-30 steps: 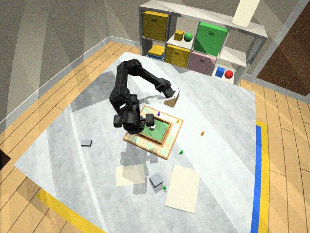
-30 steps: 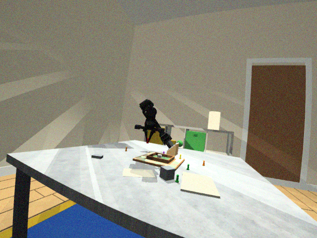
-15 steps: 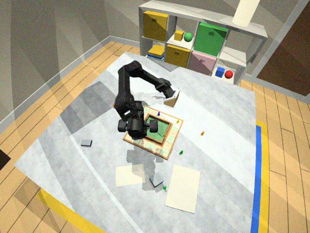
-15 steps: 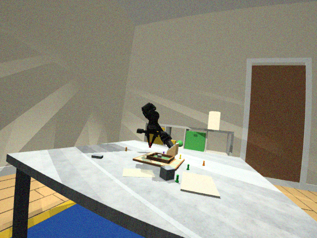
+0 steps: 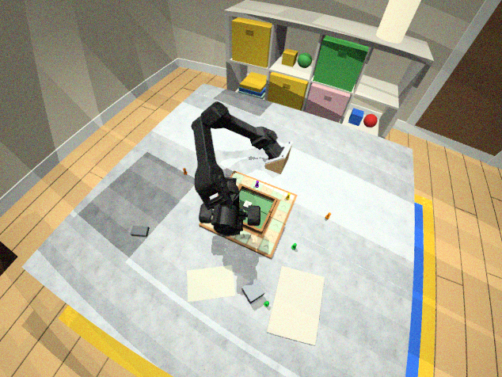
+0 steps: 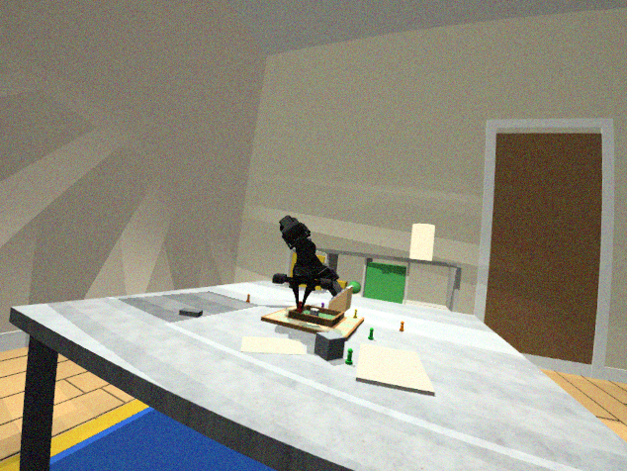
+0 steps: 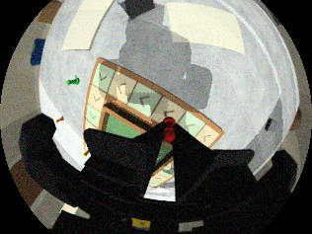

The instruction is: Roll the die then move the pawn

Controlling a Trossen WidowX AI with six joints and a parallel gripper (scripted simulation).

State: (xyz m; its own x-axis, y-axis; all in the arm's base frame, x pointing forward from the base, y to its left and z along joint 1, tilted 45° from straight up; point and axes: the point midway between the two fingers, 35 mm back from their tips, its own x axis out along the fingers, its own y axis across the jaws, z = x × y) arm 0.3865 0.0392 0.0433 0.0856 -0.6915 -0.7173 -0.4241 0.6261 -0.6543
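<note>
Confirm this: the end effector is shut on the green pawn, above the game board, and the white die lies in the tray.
One thing is wrong: the pawn is red, not green. The wrist view shows the end effector shut on the red pawn above the game board. The top view shows the white die in the tray.

table top [image 5: 344, 194]: pale grey, mottled like matt stone or concrete
game board [image 5: 283, 225]: wood-toned rim, flat matt squares
dice tray [image 5: 271, 215]: brown wood-like walls, green felt-looking floor
arm [image 5: 204, 154]: black, matt plastic look with a faint sheen
red pawn [image 7: 169, 129]: smooth, slightly glossy
sheets [image 5: 298, 304]: cream, paper-like, matt
floor [image 5: 458, 243]: light wood planks, satin
</note>
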